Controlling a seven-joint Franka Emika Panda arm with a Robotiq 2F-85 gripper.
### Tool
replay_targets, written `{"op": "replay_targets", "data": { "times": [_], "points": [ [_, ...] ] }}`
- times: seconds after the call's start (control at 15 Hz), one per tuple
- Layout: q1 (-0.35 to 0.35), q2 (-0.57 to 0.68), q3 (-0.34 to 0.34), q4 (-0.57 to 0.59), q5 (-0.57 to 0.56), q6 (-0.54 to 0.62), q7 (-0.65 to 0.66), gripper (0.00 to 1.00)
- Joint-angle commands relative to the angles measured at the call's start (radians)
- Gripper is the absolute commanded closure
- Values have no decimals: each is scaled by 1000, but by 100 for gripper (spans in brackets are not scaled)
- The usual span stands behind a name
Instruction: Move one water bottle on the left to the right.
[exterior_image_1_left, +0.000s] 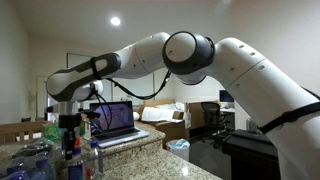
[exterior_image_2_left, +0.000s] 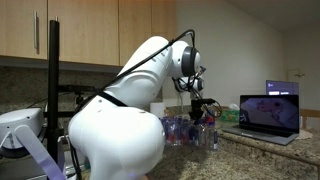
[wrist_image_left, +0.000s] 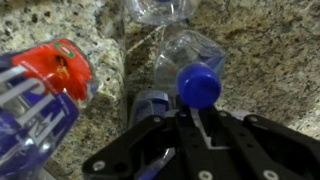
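Now pincer (wrist_image_left: 196, 108) closing over one water bottle (wrist_image_left: 200, 84); one red-labelled bottle (wrist_image_left: 58, 68) beside.

Blocked: red-labelled bottle (wrist_image_left: 55, 65) and water bottle (wrist_image_left: 200, 85) stand close together right under you | Free: bare counter (wrist_image_left: 275, 50) beside the water bottle | Watch: laptop (exterior_image_2_left: 268, 112) stands past the bottles

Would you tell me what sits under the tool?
A blue-capped water bottle on the granite counter; the tool hides its lower body and any contact.
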Motion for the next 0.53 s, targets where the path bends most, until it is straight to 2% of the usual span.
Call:
{"op": "replay_targets", "data": {
  "times": [0.0,0.07,0.2,0.47],
  "points": [
    [-6,1,4,16,26,-39,-27,95],
    [-6,3,4,18,27,-45,-26,69],
    [-10,6,6,22,36,-62,-32,68],
    [-18,4,8,34,65,-121,-32,43]
  ]
}}
